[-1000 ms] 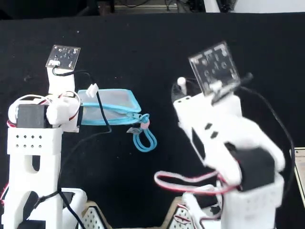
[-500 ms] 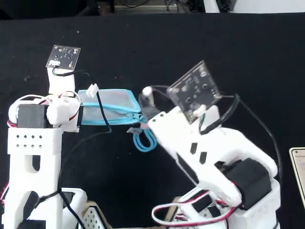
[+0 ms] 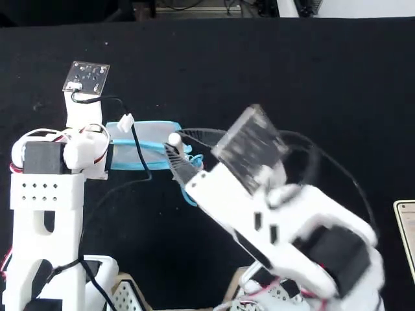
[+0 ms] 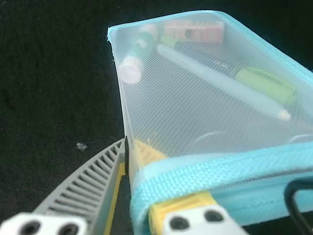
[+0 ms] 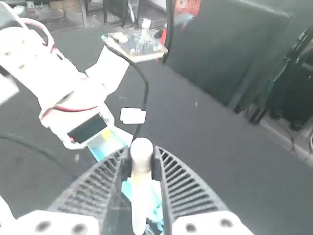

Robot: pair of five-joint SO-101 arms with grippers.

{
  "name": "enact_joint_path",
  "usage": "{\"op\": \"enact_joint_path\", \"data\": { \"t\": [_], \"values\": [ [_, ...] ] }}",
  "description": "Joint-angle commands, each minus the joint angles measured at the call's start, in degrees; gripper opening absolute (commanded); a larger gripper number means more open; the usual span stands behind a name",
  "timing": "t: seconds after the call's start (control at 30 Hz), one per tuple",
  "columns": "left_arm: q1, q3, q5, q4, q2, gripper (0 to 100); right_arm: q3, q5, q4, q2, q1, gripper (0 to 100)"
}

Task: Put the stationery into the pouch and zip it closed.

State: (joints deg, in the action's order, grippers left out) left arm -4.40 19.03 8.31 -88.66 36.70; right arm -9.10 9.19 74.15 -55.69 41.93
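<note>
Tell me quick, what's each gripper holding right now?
Left gripper: closed on the pouch edge.
Right gripper: closed on a white stick.

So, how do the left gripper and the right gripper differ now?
The left gripper is shut on the pouch, at its edge; the right gripper is shut on a white stick. In the high view the left gripper sits at one end of the pouch, the right gripper at the other. Both grip something.
</note>
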Motion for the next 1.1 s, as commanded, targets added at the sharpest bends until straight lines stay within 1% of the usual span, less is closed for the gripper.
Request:
{"op": "enact_joint_path", "data": {
  "t": [0.0, 0.3, 0.43, 0.53, 0.6, 0.9, 1.07],
  "values": [
    [0.2, 0.9, -0.4, 0.3, -0.9, 3, 0.3, -0.4, -3.0, -4.8, 0.4, 1.1],
    [0.2, 0.9, -0.4, 0.4, -0.9, 3, -8.8, -0.5, -14.2, -10.1, 0.4, 1.1],
    [0.2, 0.9, -0.4, 0.4, -0.9, 3, -10.9, -1.0, -16.3, -10.2, 0.5, 1.1],
    [0.4, 0.9, -0.4, 0.4, -0.9, 3, -12.2, -6.2, -17.4, -10.2, 0.5, 1.1],
    [0.3, 0.9, -0.4, 0.4, -0.9, 3, -12.3, -7.9, -18.0, -10.2, 0.5, 1.1],
    [0.4, 0.9, -0.4, 0.4, -0.9, 3, -11.9, -7.7, -19.5, -10.2, 0.5, 1.1],
    [0.4, 0.9, -0.4, 0.4, -0.9, 3, -12.3, -7.7, -24.0, -10.0, 0.5, 1.1]
  ]
}}
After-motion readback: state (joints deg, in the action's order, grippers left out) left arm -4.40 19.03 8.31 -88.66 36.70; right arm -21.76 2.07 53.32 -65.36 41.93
